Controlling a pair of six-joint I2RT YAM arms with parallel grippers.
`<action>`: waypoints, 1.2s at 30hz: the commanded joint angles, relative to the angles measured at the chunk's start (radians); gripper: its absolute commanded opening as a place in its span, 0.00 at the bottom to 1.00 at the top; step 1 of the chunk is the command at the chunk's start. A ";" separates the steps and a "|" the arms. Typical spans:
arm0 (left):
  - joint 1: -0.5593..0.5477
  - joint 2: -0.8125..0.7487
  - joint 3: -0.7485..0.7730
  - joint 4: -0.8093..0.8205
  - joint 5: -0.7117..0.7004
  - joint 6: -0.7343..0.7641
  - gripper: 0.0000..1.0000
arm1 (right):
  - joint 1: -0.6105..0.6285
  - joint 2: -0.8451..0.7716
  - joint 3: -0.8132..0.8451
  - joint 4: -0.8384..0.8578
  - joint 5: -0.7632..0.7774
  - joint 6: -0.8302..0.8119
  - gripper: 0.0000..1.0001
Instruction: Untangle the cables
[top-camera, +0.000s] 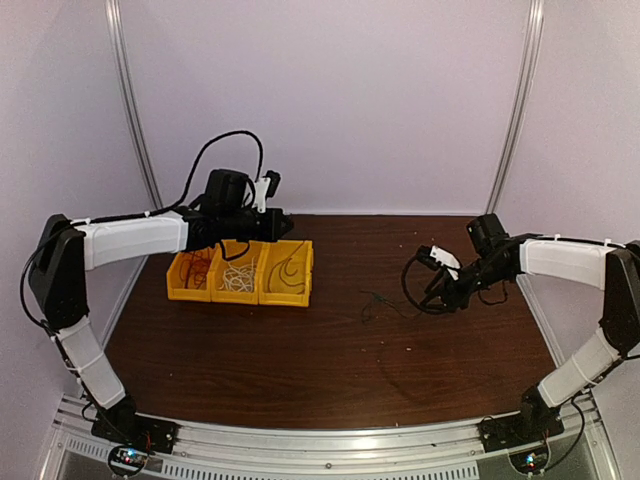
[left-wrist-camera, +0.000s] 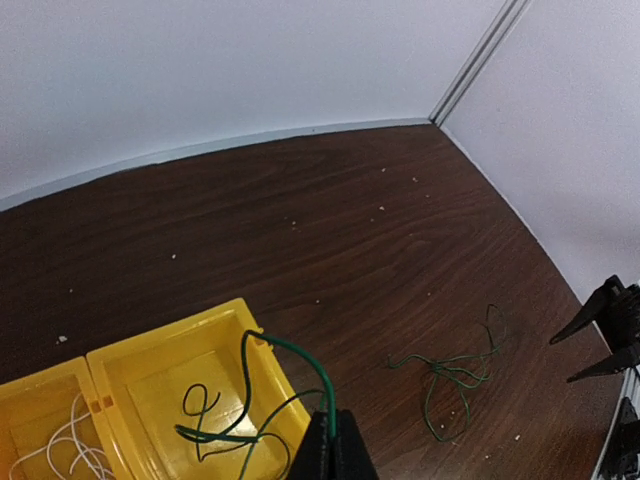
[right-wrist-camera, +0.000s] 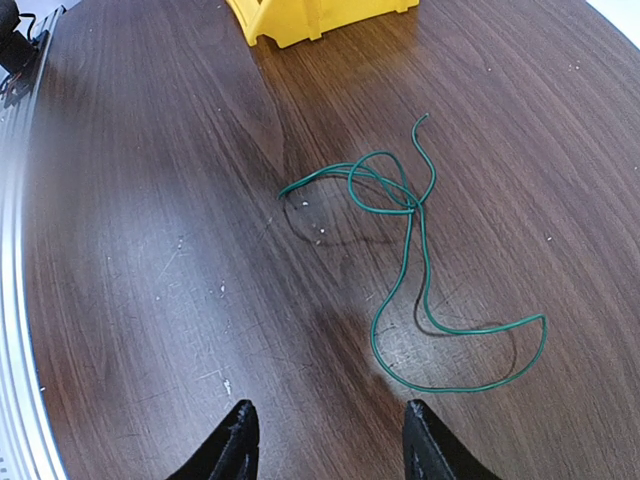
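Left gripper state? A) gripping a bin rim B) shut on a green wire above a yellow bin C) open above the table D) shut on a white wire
B: the left wrist view shows the left gripper closed on a green wire that trails into the bin.

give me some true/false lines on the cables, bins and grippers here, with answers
1. The left gripper is shut on a green cable over the right bin. True.
2. The right gripper holds the loose cable. False: its jaws are open and empty, and that cable lies on the table ahead of it.
3. The middle bin has white cables in it. True.
4. The loose cable lies straight. False: it is looped and knotted.
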 joint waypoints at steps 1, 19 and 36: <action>0.007 0.010 -0.052 0.046 -0.134 -0.062 0.00 | -0.005 0.017 0.000 -0.005 0.008 -0.013 0.49; 0.006 0.203 0.053 -0.042 -0.082 -0.093 0.27 | -0.004 0.061 0.012 0.037 0.102 0.060 0.56; 0.000 -0.098 -0.025 -0.145 -0.151 -0.047 0.52 | -0.017 0.160 0.052 0.114 0.257 0.198 0.66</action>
